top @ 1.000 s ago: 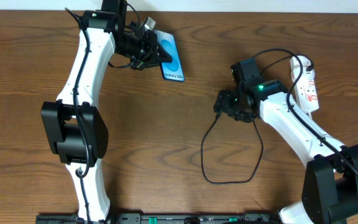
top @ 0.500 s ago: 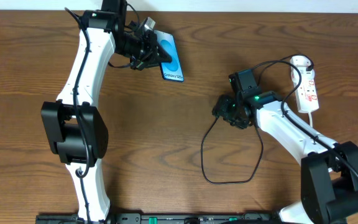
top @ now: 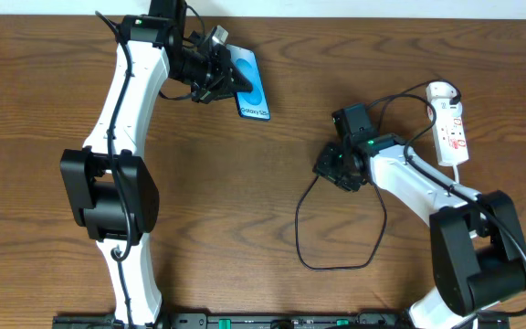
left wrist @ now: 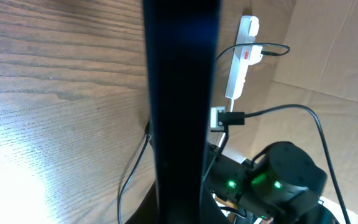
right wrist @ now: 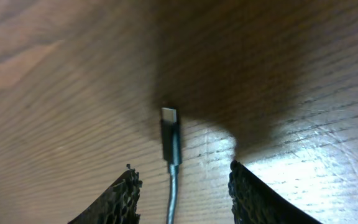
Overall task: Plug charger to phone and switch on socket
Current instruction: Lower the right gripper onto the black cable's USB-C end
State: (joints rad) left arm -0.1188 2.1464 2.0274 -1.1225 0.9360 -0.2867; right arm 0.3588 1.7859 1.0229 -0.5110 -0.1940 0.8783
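Charger plug tip [right wrist: 171, 134] lies on the desk [right wrist: 55, 81] between the spread right pincer [right wrist: 183, 182]; left pincer [top: 217, 71] pinches the phone [top: 256, 90]. Off-centre closing could flick the thin plug aside.

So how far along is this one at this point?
Done: the left claw grips the phone by one edge. In hand: the right claw is open astride the charger plug tip, which lies loose on the table. Left: grasp it, plug it into the phone, switch on the socket.
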